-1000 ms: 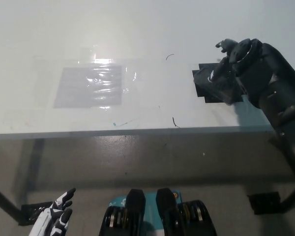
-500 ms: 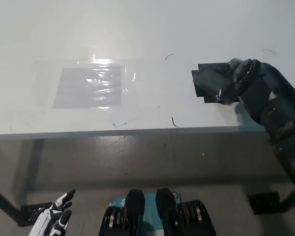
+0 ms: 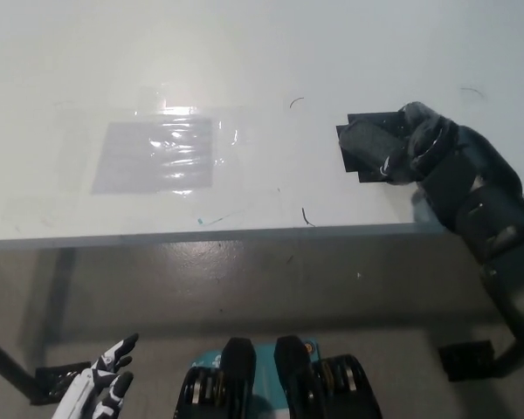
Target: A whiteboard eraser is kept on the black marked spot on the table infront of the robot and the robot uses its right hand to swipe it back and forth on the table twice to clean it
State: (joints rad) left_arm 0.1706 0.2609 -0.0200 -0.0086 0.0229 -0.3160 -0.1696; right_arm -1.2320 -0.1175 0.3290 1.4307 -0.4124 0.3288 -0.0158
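Head view: our right robot hand point(image 3: 417, 144) curls onto the eraser point(image 3: 369, 140) from its right edge only, so we risk it slipping out mid-swipe on the bench point(image 3: 244, 61).

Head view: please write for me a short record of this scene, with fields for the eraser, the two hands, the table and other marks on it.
eraser: dark block lying on the black marked spot, right part of table
right hand: black, on the eraser's right end; grip cannot be confirmed
left hand: white, resting low, below the table edge, fingers apart
table: white
other marks: clear taped sheet at left; small pen strokes near front edge
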